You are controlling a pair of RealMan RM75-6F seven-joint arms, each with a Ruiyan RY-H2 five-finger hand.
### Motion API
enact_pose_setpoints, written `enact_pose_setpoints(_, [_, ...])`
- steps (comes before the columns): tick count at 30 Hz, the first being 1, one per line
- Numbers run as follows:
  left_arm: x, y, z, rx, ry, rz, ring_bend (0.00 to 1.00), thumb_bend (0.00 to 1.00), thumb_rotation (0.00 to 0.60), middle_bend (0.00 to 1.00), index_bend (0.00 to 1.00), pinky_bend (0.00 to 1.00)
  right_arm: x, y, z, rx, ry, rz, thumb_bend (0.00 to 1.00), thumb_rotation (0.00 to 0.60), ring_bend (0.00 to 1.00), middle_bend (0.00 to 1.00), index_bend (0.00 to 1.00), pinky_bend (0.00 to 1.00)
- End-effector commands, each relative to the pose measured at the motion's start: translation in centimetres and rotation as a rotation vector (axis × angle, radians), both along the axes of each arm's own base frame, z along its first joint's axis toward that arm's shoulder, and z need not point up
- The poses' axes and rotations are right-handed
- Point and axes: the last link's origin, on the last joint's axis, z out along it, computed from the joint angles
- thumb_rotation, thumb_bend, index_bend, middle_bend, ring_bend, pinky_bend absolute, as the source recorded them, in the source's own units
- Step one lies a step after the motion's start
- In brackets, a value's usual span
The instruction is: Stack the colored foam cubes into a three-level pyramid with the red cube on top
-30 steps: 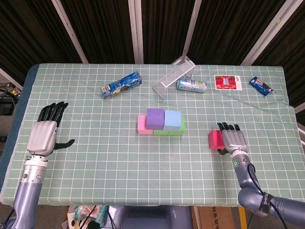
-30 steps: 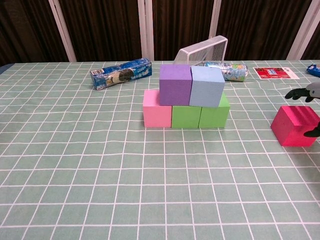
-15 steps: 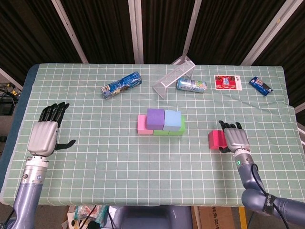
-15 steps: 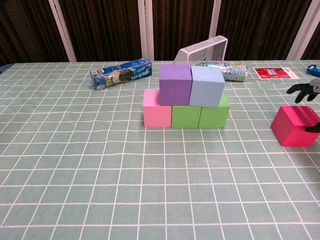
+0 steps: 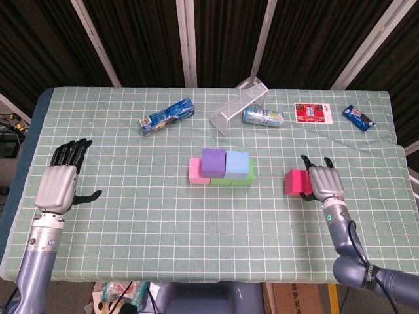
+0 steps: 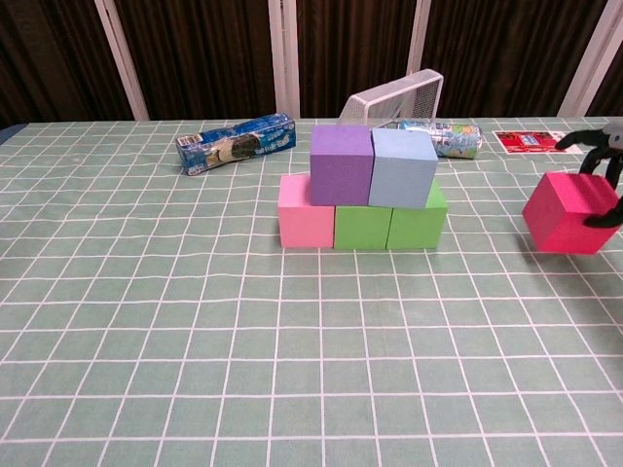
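Being light, soft foam, the red cube (image 6: pixel 569 212) was held at opposite side faces by the right hand (image 5: pixel 325 184), tilted off the surface (image 6: pixel 195 370).

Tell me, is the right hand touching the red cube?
Touching. In the chest view the right hand has fingers over the red cube's top and side, and the cube sits tilted, lifted off the cloth.

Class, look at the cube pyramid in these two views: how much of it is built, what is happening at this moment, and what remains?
Built: a bottom row of the pink cube and two green cubes, with the purple cube and blue cube on them. In hand: the right hand grips the red cube, tilted, off to the side. Left: setting it on top. The left hand holds nothing.
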Motion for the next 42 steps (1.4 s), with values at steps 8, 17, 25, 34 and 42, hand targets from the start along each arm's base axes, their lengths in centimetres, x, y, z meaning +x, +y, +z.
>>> enact_pose_setpoints(8, [-0.1, 0.1, 0.1, -0.006, -0.008, 0.002, 0.03, 0.12, 0.600, 0.04, 0.00, 0.03, 7.0, -2.1, 8.5, -0.142, -0.050, 0.098, 0.30, 0.600, 0.37, 0.53, 0.07, 0.04])
enact_pose_setpoints(17, [0.2, 0.2, 0.2, -0.016, -0.011, -0.004, 0.03, 0.12, 0.600, 0.04, 0.00, 0.03, 14.6, -2.7, 10.4, -0.045, -0.192, 0.060, 0.30, 0.600, 0.37, 0.53, 0.07, 0.04])
enact_pose_setpoints(25, [0.2, 0.1, 0.5, -0.002, 0.011, -0.010, 0.03, 0.12, 0.600, 0.04, 0.00, 0.03, 22.2, -3.3, 6.3, 0.082, -0.195, 0.101, 0.30, 0.600, 0.37, 0.53, 0.07, 0.04])
enact_pose_setpoints(34, [-0.2, 0.3, 0.9, -0.005, 0.018, 0.009, 0.03, 0.12, 0.600, 0.04, 0.00, 0.03, 26.7, -3.4, 0.7, 0.119, -0.048, 0.211, 0.30, 0.600, 0.37, 0.54, 0.07, 0.04])
enact_pose_setpoints(42, [-0.4, 0.4, 1.6, -0.005, -0.011, 0.024, 0.03, 0.12, 0.600, 0.04, 0.00, 0.03, 27.5, -3.9, -1.5, 0.099, -0.012, 0.233, 0.30, 0.600, 0.37, 0.55, 0.07, 0.04])
